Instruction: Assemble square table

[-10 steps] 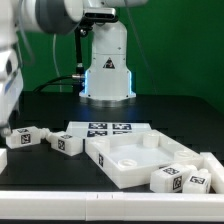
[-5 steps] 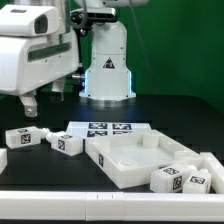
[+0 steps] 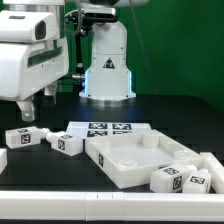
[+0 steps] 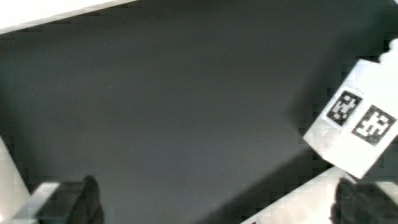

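The white square table top [image 3: 140,156] lies rim up at the front of the exterior view, with round holes in its corners. Two tagged white legs [image 3: 28,137] [image 3: 68,143] lie to its left, and two more [image 3: 165,180] [image 3: 196,182] lie at its front right. My gripper [image 3: 38,104] hangs open and empty above the left legs, apart from them. In the wrist view the gripper [image 4: 217,205] is open over the dark table. One tagged leg [image 4: 361,126] shows beside it, not between the fingers.
The marker board [image 3: 105,129] lies flat behind the table top. The robot's base [image 3: 107,66] stands at the back centre. Another white piece [image 3: 3,160] shows at the exterior view's left edge. The table's white front edge [image 3: 110,201] runs along the bottom.
The arm has swung into view from the exterior view's left. The open gripper has risen and moved sideways. The parts have not moved.
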